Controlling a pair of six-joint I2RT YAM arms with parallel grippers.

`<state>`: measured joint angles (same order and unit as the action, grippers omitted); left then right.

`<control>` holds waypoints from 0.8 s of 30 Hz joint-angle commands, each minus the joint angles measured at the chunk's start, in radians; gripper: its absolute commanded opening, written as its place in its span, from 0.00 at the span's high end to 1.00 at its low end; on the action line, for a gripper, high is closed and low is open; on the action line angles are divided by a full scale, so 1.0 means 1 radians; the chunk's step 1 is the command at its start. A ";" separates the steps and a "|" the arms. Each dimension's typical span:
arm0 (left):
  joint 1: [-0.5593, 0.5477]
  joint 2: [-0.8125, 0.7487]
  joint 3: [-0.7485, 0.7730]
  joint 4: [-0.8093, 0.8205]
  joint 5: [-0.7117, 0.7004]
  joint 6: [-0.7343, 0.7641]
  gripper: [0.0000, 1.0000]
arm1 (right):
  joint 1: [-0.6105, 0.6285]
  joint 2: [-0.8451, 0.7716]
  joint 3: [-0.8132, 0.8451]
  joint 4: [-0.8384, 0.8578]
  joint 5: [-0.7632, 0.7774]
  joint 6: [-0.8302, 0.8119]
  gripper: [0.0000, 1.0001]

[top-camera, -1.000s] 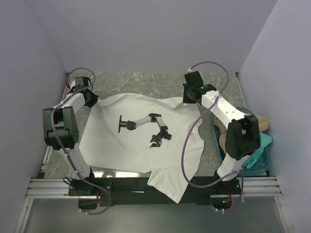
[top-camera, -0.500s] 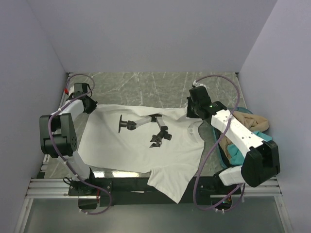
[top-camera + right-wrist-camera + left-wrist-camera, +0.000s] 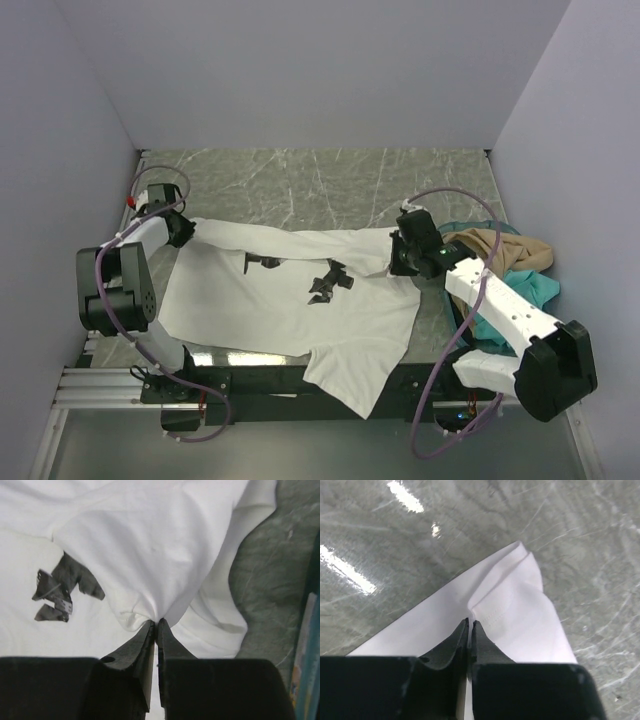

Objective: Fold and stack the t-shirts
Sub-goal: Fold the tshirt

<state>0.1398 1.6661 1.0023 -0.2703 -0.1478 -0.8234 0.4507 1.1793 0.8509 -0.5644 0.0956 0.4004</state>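
The large white t-shirt [image 3: 280, 300] with black print marks [image 3: 328, 283] lies spread on the grey table, its far edge folded toward me. My left gripper [image 3: 186, 228] is shut on the shirt's far left corner [image 3: 510, 605], low over the table. My right gripper [image 3: 400, 262] is shut on a pinch of white cloth [image 3: 150, 575] at the shirt's right side. The tan t-shirt [image 3: 505, 248] and the teal t-shirt [image 3: 535, 290] lie bunched in the basket at the right.
The teal plastic basket [image 3: 470, 325] stands at the right edge, partly under my right arm; its rim shows in the right wrist view [image 3: 314, 630]. Grey walls close in the left, back and right. A sleeve of the shirt hangs over the near table edge.
Both grippers have pulled the shirt's far edge toward me, folding it over the print. The right arm swung back and right, uncovering the basket's shirts.
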 commanded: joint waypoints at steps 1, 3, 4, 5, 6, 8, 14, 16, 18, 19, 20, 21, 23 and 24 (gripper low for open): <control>0.001 -0.043 -0.017 0.011 -0.022 0.021 0.89 | 0.035 -0.029 -0.056 0.031 -0.048 0.052 0.88; 0.004 -0.054 -0.028 -0.015 -0.041 0.020 0.81 | 0.060 -0.036 -0.078 0.015 -0.037 0.058 0.84; 0.003 -0.060 -0.028 -0.027 -0.050 0.012 0.76 | 0.072 -0.043 -0.091 0.006 -0.030 0.067 0.83; 0.004 -0.078 -0.034 -0.044 -0.059 0.003 0.73 | 0.101 -0.047 -0.098 -0.017 -0.022 0.071 0.79; 0.006 -0.091 -0.036 -0.064 -0.073 -0.008 0.68 | 0.115 -0.053 -0.096 -0.034 -0.011 0.074 0.75; 0.007 -0.130 -0.031 -0.130 -0.116 -0.046 0.46 | 0.149 -0.072 -0.085 -0.081 0.003 0.078 0.63; 0.014 -0.219 0.048 -0.227 -0.131 -0.083 0.00 | 0.157 -0.130 -0.020 -0.111 0.021 0.052 0.25; 0.012 -0.227 0.071 -0.216 -0.101 -0.066 0.01 | 0.149 -0.116 0.019 -0.097 0.038 0.045 0.18; 0.011 -0.223 0.084 -0.181 -0.032 -0.060 0.01 | 0.108 -0.090 0.049 -0.065 0.026 0.052 0.16; 0.007 -0.215 0.088 -0.161 -0.003 -0.046 0.01 | 0.088 -0.049 0.075 -0.051 -0.005 0.057 0.15; 0.006 -0.189 0.093 -0.127 0.066 -0.040 0.01 | 0.069 -0.024 0.089 -0.023 -0.017 0.058 0.15; -0.003 -0.171 0.097 -0.110 0.095 -0.027 0.01 | 0.054 0.003 0.103 -0.008 -0.033 0.058 0.14; -0.015 -0.105 0.124 -0.084 0.140 -0.013 0.01 | 0.016 0.092 0.152 0.024 -0.060 0.049 0.13; -0.028 -0.077 0.136 -0.076 0.169 -0.010 0.01 | 0.007 0.124 0.169 0.034 -0.065 0.042 0.12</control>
<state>0.1375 1.5158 1.0897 -0.4107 -0.1062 -0.8684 0.4911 1.2213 0.9596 -0.6052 0.0631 0.4522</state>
